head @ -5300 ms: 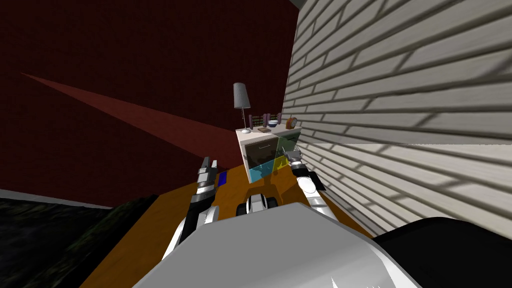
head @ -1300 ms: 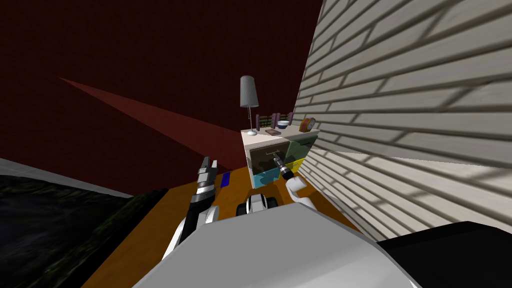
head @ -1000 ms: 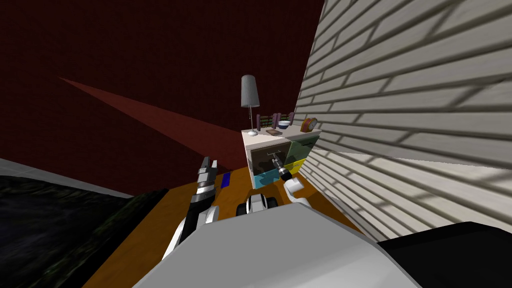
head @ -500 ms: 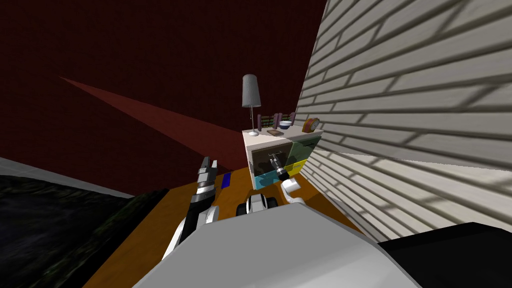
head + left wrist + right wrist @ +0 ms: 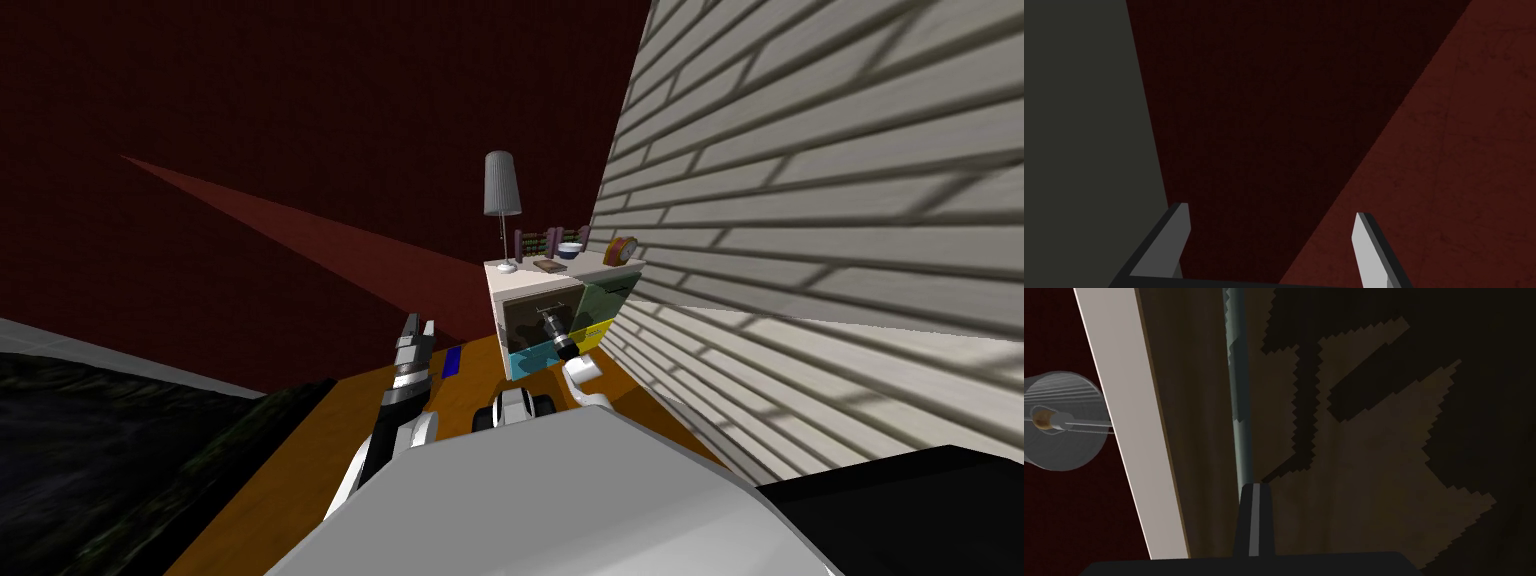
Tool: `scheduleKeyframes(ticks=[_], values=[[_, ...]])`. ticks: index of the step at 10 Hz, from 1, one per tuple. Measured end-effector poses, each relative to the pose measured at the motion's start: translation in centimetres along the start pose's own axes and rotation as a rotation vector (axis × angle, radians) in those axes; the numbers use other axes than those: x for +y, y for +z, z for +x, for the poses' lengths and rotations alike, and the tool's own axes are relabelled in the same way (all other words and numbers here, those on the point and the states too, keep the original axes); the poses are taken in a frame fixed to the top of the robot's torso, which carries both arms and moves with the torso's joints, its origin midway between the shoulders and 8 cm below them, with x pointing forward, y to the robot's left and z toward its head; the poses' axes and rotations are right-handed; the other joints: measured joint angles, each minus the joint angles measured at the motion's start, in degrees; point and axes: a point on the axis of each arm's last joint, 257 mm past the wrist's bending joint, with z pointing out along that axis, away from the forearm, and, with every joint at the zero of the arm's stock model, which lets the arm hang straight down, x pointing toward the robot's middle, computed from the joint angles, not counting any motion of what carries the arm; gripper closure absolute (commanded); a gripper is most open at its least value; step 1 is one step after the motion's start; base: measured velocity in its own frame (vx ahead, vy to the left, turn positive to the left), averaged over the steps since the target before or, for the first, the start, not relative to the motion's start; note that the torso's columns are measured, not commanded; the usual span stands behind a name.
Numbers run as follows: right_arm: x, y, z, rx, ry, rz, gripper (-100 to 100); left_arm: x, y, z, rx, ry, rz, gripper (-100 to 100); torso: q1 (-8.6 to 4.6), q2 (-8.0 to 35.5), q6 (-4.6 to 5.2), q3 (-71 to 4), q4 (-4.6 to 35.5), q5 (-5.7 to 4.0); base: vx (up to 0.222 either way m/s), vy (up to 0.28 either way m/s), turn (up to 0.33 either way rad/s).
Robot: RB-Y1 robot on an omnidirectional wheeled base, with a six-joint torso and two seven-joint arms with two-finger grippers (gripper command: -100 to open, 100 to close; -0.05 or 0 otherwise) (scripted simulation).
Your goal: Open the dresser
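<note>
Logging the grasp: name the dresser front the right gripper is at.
The brown upper front, right gripper shut on its handle; green, cyan and yellow fronts are untouched.

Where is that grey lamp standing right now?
In the head view, the lamp stands on the left end of the dresser top, with a bowl and a clock to its right, toward the pale brick wall.
</note>
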Motion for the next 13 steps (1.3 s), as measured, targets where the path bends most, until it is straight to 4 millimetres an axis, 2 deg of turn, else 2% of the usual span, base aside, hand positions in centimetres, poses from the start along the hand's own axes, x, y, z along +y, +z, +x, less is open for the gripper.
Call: scheduleKeyframes(ticks=[4, 7, 10, 13], values=[[-0.3, -0.2, 1.7, -0.022, -0.064, -0.014, -100, 0.0, 0.0, 0.0, 0.000, 0.000, 0.000, 0, 0.03, 0.27, 0.03, 0.16, 0.12, 0.03, -0.007, -0.028, 0.019], [-1.0, 0.6, 1.9, -0.008, -0.043, -0.016, -100, 0.0, 0.0, 0.0, 0.000, 0.000, 0.000, 0, -0.04, 0.24, 0.04, 0.15, 0.11, 0.01, -0.036, -0.100, 0.040], [-1.1, 1.1, 0.9, 0.021, 0.020, -0.012, -100, 0.0, 0.0, 0.0, 0.000, 0.000, 0.000, 0, 0.27, 0.15, 0.03, 0.09, 0.09, 0.10, -0.020, -0.036, 0.008], [-1.7, 1.8, 1.2, 0.029, 0.022, -0.010, -100, 0.0, 0.0, 0.0, 0.000, 0.000, 0.000, 0, 0.05, 0.01, 0.03, 0.00, 0.05, 0.04, 0.049, -0.003, 0.041]])
